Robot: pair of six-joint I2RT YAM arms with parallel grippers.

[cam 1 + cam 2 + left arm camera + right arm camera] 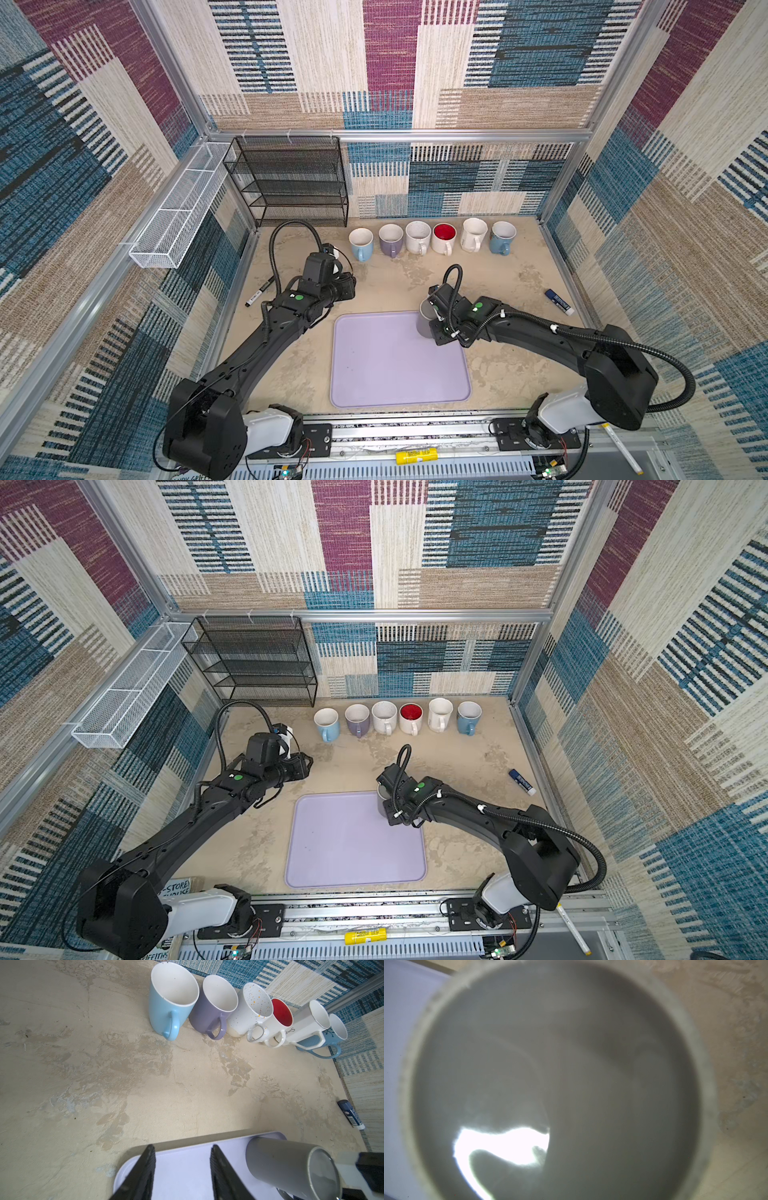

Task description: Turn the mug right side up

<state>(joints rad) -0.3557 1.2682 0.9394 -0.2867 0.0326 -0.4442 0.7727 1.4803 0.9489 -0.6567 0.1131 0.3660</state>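
Mug [556, 1084], its base filling the right wrist view, is standing upside down at the tray's [374, 374] far right corner, so the turn is still to be done. Right gripper [434, 319] is reaching to its base, grip unclear. Left gripper [182, 1147] is hovering spread, empty, past the tray's far left corner.

Top views overhead, near-identical; both wrist views share grey mug [280, 1163].

The left arm [257, 345] and right arm [536, 328] are matte black, with white base housings [266, 428], green round stickers [297, 296] and ribbed black cables [291, 223].
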